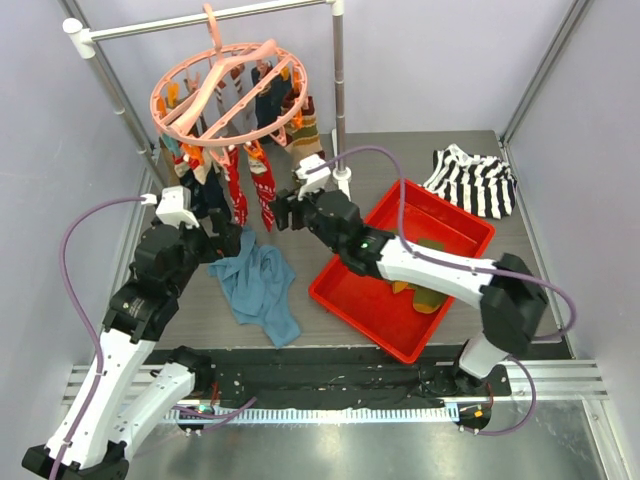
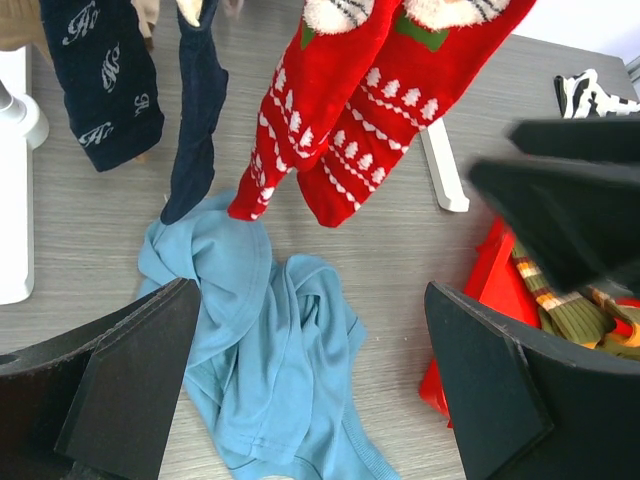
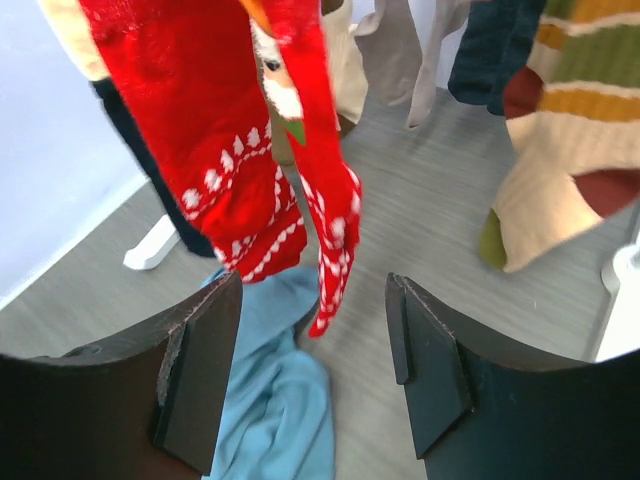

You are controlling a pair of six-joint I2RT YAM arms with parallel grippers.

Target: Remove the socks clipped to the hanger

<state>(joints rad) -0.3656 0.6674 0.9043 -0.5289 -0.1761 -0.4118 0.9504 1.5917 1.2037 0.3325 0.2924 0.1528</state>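
Currently your left hand point(image 2: 310, 400) is spread wide, fingers point(image 2: 130, 390) apart, nothing between them. Ahead of it and higher hang two red-white socks point(image 2: 340, 120), toes down. To their left is a navy sock point(image 2: 100, 80) with pale lettering. Directly below the hand a crumpled blue cloth point(image 2: 270, 370) lies on the grey desk point(image 2: 400, 260).

Your right hand point(image 3: 312, 370) is likewise apart and empty. One red-white sock dangles just ahead of its gap, not gripped. A striped beige-orange sock point(image 3: 560, 170) hangs ahead to its right.

From the top view, the salmon-pink ring hanger point(image 1: 225, 95) hangs from the grey rail point(image 1: 200, 20), above and beyond both hands, with socks clipped around it. Behind the right hand, under its forearm, a red tray point(image 1: 370, 305) holds an olive-orange sock point(image 1: 425, 295).
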